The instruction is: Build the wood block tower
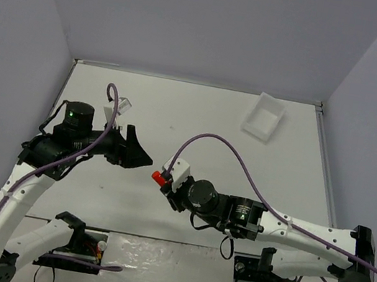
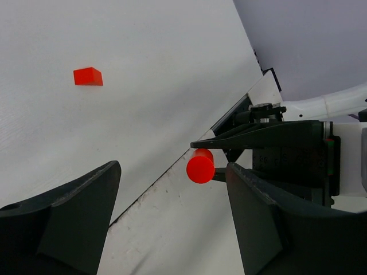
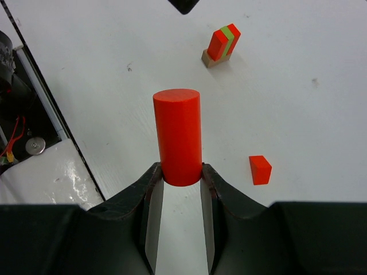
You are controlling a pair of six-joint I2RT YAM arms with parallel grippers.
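My right gripper (image 3: 180,172) is shut on the lower end of a red cylinder (image 3: 178,132), which sticks out past the fingertips and is held above the table. From the top view the cylinder (image 1: 160,178) sits at mid-table, just right of my left gripper (image 1: 147,159). The left gripper (image 2: 173,172) is open with nothing between its fingers; the cylinder (image 2: 200,166) hangs beyond them, close to the right finger. The wood block tower (image 3: 221,46) stands farther off: a tan base with red, lime green and red blocks. It is hidden in the top view.
A loose small red block (image 3: 260,169) lies on the table to the right of the cylinder, and shows again in the left wrist view (image 2: 88,76). A white tray (image 1: 264,116) sits at the back right. The table's near edge (image 2: 172,172) runs under the left gripper.
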